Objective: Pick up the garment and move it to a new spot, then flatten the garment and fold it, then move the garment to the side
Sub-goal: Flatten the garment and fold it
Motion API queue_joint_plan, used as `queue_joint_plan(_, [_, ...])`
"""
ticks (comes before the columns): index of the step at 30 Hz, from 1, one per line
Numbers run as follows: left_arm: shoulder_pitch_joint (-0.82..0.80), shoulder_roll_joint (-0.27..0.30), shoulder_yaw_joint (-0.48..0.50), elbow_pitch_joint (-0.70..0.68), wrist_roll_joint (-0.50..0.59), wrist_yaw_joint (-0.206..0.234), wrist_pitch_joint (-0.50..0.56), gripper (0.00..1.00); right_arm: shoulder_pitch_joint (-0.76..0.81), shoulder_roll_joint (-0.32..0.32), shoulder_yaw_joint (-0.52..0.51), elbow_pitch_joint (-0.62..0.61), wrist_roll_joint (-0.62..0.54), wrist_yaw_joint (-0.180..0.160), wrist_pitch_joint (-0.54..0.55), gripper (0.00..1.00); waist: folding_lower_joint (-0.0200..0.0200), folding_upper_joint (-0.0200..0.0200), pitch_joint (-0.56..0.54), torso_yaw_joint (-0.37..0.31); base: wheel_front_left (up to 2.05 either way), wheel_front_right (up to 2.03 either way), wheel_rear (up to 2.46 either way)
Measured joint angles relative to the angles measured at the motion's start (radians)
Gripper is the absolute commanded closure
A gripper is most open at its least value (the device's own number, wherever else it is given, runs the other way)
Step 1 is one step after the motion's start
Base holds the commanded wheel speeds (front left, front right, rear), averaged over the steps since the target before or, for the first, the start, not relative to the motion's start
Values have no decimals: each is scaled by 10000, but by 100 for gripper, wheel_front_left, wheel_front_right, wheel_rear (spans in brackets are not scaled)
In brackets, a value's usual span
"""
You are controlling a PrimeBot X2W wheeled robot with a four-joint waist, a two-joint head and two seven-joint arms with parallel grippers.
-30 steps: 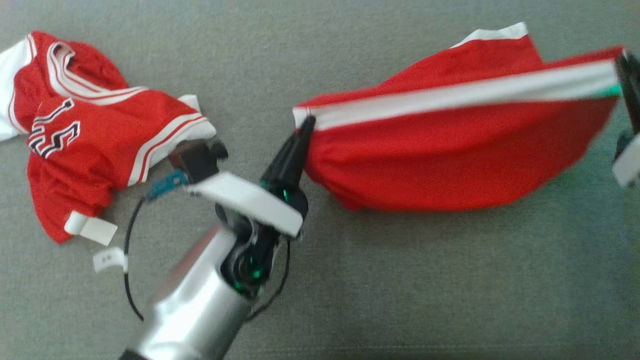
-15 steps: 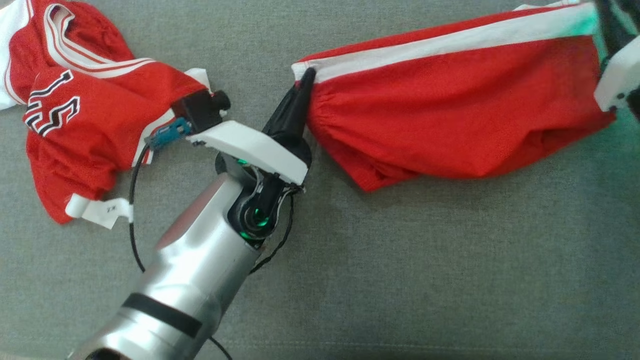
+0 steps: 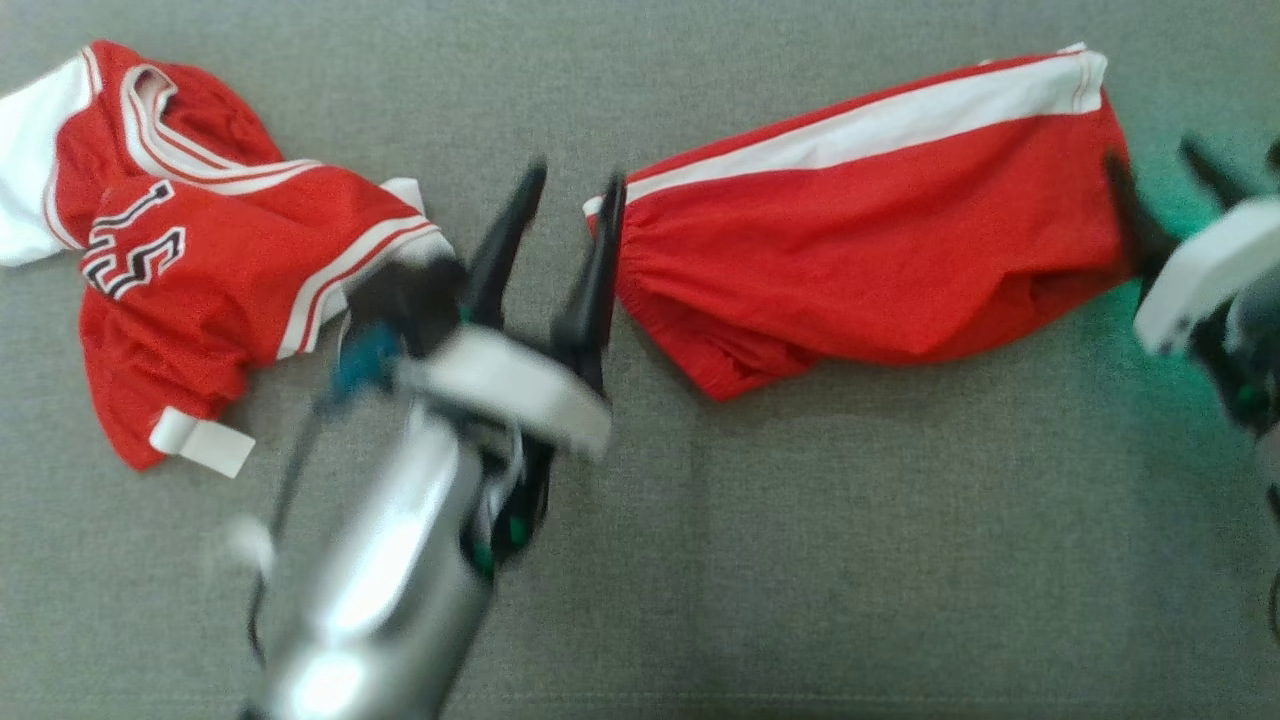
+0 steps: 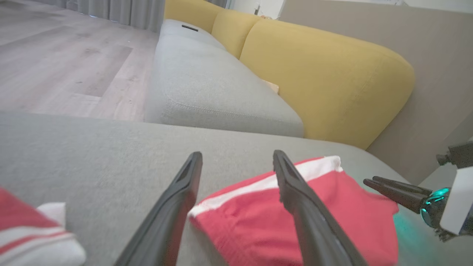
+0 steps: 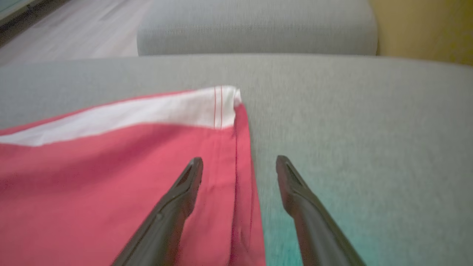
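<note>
Left hand [image 3: 575,178] blurred; right hand [image 3: 1150,155] cut by edge; jersey tag [image 3: 200,445] probably unreadable.

The left gripper [image 4: 237,155] is seen with its two dark fingers spread wide above a grey cushion [image 4: 92,155]. A red garment [image 4: 240,221] with a white stripe is laid on the cushion, its striped end between the fingers and under the right-hand one. At its far edge the right gripper [image 4: 369,180] is seen, lit teal. A red and white cloth [image 4: 33,236] is glimpsed at the lower left. Beyond, a grey sofa seat [image 4: 214,99], a yellow backrest [image 4: 325,74] and a wooden floor [image 4: 55,62] are shown.
</note>
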Motion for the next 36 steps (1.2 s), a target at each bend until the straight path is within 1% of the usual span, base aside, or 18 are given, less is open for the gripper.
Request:
queue_joint_plan(3, [1375, 25, 186, -872, 1300, 221, -15, 0, 451, 50, 224, 378, 278, 0, 163, 0, 0, 0, -231, 72, 0, 0, 0])
queue_joint_plan(6, [2451, 52, 407, -1526, 2201, 403, -15, 0, 480, 73, 328, 1003, 169, 0, 293, 0, 0, 0, -340, 298, 0, 0, 0])
queue_joint_plan(9, [3107, 127, 552, -2027, 2853, 485, -17, 0, 437, 151, 274, 1607, 157, 0, 357, 0, 0, 0, -430, 579, 0, 0, 0])
queue_joint_plan(13, [3791, 157, 911, -2366, 3306, 562, -17, 0, 222, 245, 213, 2301, 263, -8, 378, 0, 0, 0, -599, 919, 0, 0, 0])
queue_joint_plan(14, [3963, 157, 1022, -2406, 3390, 606, -17, 0, 229, 284, 217, 2399, 364, -8, 382, 44, 0, 0, -662, 980, 0, 0, 0])
queue_joint_plan(16, [4300, 157, 1198, -2497, 3407, 616, -17, 0, 249, 351, 247, 2523, 550, -10, 420, 100, 0, 0, -793, 1065, 0, 0, 0])
queue_joint_plan(20, [4765, 157, 1421, -2587, 3578, 596, -17, 0, 240, 470, 445, 2953, 546, -8, 364, 100, 0, 0, -1039, 1094, 0, 0, 0])
queue_joint_plan(24, [4977, 151, 1593, -2596, 3766, 516, -17, 0, 39, 424, 466, 3835, 13, -8, -12, 100, 0, 0, -1220, 896, 0, 0, 0])
queue_joint_plan(28, [5008, 151, 1707, -2600, 3843, 470, -17, 0, -294, 38, 405, 4880, -757, -8, -412, 100, 0, 0, -1381, 567, 0, 0, 0])
queue_joint_plan(30, [5011, 142, 1716, -2598, 3843, 420, -17, 0, -458, -171, 359, 5196, -1080, -8, -585, 100, 0, 0, -1452, 384, 0, 0, 0])
queue_joint_plan(33, [5065, 140, 1735, -2581, 3843, 376, -17, 0, -753, -374, 351, 5438, -1551, -8, -832, 100, 0, 0, -1556, 134, 0, 0, 0])
queue_joint_plan(36, [5157, 138, 1732, -2508, 3843, 339, -17, 0, -964, -416, 382, 5505, -1856, -8, -1081, 100, 0, 0, -1684, -35, 0, 0, 0])
